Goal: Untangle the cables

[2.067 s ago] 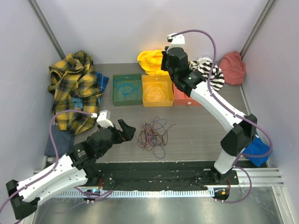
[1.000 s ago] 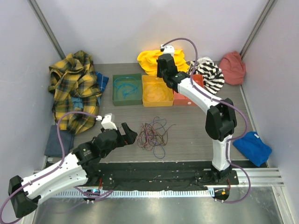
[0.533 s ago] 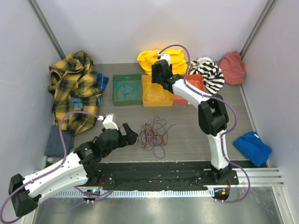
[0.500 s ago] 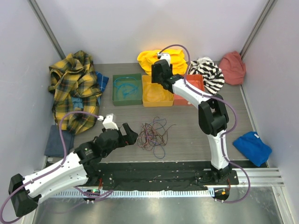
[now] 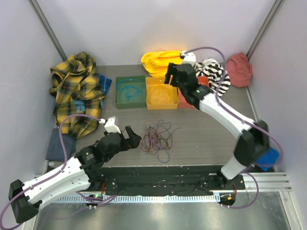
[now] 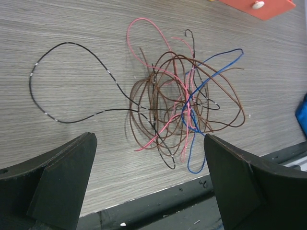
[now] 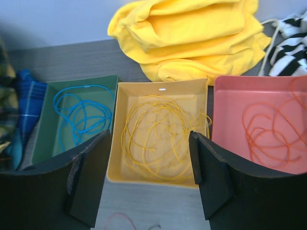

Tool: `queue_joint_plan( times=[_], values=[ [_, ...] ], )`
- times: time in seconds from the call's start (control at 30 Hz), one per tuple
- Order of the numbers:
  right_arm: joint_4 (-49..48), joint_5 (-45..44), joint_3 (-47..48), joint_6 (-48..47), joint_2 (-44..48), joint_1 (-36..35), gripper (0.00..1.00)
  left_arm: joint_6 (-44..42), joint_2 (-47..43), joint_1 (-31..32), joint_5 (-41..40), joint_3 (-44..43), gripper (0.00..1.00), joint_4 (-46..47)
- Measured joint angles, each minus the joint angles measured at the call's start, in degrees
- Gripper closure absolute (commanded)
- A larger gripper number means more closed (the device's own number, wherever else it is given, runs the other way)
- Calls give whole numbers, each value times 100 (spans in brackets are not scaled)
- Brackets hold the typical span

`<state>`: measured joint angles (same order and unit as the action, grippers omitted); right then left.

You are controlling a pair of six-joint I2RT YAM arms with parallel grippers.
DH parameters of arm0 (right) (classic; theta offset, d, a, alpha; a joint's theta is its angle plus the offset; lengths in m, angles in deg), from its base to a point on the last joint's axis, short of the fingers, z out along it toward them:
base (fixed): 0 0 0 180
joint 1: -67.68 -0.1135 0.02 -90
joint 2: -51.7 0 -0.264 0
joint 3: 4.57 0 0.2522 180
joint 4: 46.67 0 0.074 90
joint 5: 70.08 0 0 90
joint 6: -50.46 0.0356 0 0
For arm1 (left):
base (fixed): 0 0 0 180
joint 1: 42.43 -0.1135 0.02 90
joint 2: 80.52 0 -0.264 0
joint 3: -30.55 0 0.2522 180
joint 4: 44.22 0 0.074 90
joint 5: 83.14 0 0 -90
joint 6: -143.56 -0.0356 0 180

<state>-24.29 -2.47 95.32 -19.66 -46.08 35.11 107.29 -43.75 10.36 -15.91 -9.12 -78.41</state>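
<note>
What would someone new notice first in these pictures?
A tangle of thin cables, brown, pink, blue and black, lies in the middle of the table, just ahead of the open left pincer. Behind it three trays stand in a row: a green tray with a blue cable, a yellow tray with a yellow cable, and a red tray with an orange cable. The open right pincer hangs above the trays, pointing at the yellow one.

The table shows a matt grey wood grain. The cables look smooth and plastic-coated. The yellow tray is matt plastic.
</note>
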Motion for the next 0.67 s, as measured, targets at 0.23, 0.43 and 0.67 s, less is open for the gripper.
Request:
queue_joint_plan(
  times=[0.23, 0.43, 0.67],
  values=[
    [-496, -219, -2621, 295, 2721, -501, 27, -116, 372, 0, -319, -424, 0, -256],
    [-203, -450, -4607, 741, 3987, -1016, 27, -184, 1180, 0, -531, -953, 0, -442],
    [227, -457, -5963, 1241, 5239, -1386, 28, -334, 2011, 0, -592, -1617, 0, -597]
  ],
)
